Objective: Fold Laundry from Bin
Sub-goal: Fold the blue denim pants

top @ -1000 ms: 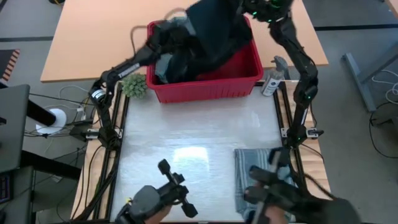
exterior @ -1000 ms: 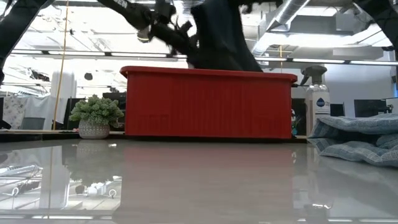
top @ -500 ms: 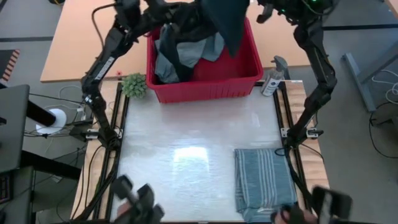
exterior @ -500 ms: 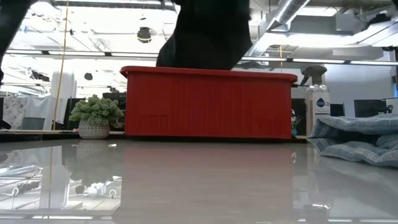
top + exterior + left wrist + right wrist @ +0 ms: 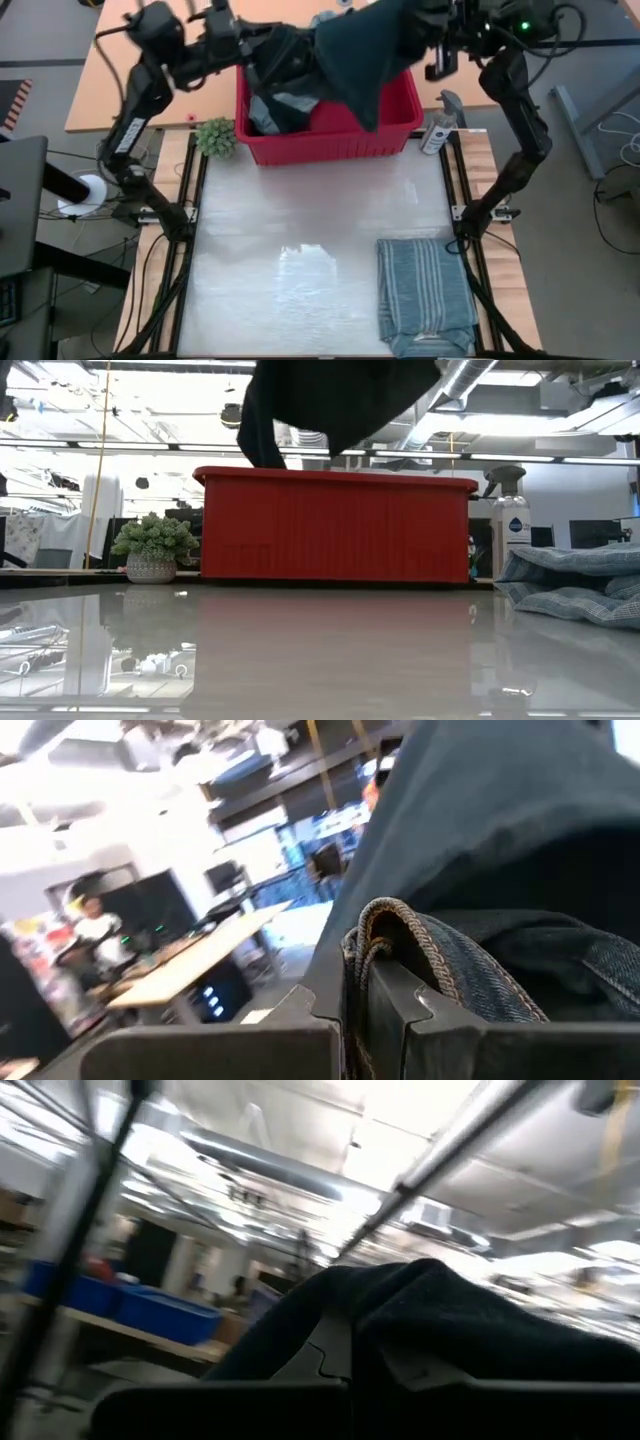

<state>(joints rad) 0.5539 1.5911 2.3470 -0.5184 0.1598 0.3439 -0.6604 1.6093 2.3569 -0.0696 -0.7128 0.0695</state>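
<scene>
The long dark navy trousers [image 5: 360, 55] are held up over the red bin [image 5: 330, 140], spread between my two grippers. My left gripper [image 5: 262, 48] is shut on their left end, above the bin's left part. My right gripper [image 5: 432, 42] is shut on their right end, above the bin's far right corner. In the low view the trousers [image 5: 335, 400] hang above the bin's rim [image 5: 335, 475]. Other light blue garments [image 5: 285, 105] lie in the bin. The blue-grey striped shirt [image 5: 425, 290] lies folded flat on the table at the near right. My left gripper pinches a stitched, doubled edge of the dark trousers [image 5: 400, 945] between its two fingers. The cloth stands up out of the fingers and runs off toward my right gripper. My right gripper pinches a bunched fold of the dark cloth [image 5: 420, 1315] between its two fingers; the cloth covers the fingertips. The trousers sag between the two grippers, with one end [image 5: 262, 450] hanging down to the bin's rim.
A small potted plant [image 5: 215, 135] stands left of the bin and a spray bottle [image 5: 437, 125] right of it. The white mat [image 5: 300, 220] stretches bare between the bin and the folded shirt. A wooden table [image 5: 150, 60] lies beyond the bin.
Both grippers have risen and drawn apart over the bin, the left toward the table's left, the right toward its right. The dark trousers have been pulled up out of the bin and spread wider; their lower ends now hang near the rim.
</scene>
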